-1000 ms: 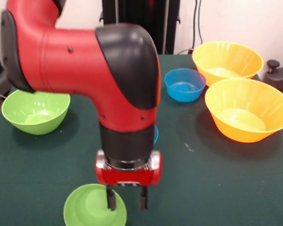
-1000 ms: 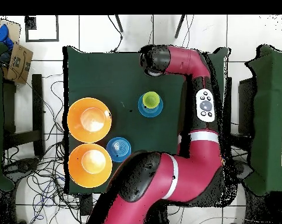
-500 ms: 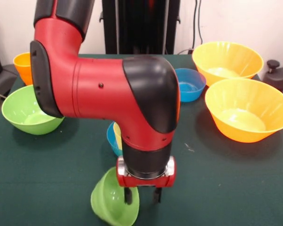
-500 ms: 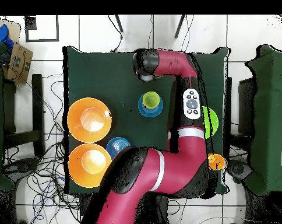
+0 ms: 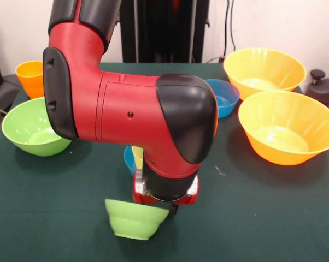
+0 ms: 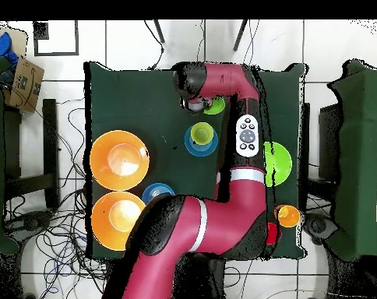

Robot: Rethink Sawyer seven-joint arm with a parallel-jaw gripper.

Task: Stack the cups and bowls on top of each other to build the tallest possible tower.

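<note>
My gripper (image 5: 164, 208) is shut on the rim of the small green bowl (image 5: 136, 219) and holds it upright at the table's near edge. The bowl hides most of the fingers. In the overhead view the gripper (image 6: 199, 101) and the small green bowl (image 6: 216, 106) are just beyond a small blue bowl (image 6: 200, 142) with the pale yellow cup (image 6: 200, 133) in it. In the front view that blue bowl (image 5: 129, 158) and yellow cup (image 5: 137, 155) peek out behind the arm. The purple bowl is out of view.
Two very large orange bowls (image 5: 264, 69) (image 5: 288, 128) and a second small blue bowl (image 5: 223, 96) are at the right. The large green bowl (image 5: 32, 129) and orange cup (image 5: 30, 76) are at the left. The red cup (image 6: 271, 232) shows overhead.
The gripper has tipped the small green bowl, then levelled it, and moved it rightward in the front view towards the blue bowl with the yellow cup.
</note>
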